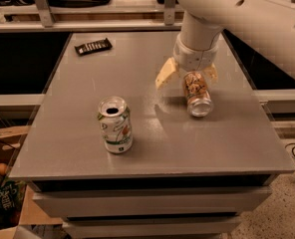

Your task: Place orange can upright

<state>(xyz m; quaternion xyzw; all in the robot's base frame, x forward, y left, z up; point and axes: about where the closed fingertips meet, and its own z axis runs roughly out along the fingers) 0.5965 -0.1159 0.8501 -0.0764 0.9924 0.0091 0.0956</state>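
The orange can [197, 92] lies on its side on the grey table [152, 133], right of centre, with its silver end facing the front. My gripper [186, 78] hangs from the white arm directly over the can's far end. It is open: one cream finger [165, 74] is spread to the left of the can and the other [211, 73] is at its right. The can rests on the table and is not lifted.
A white-and-green can [115, 125] stands upright at the front left of the table. A dark snack bar [93, 46] lies at the back left. The table's right edge is close to the orange can. Boxes and clutter sit on the floor at left.
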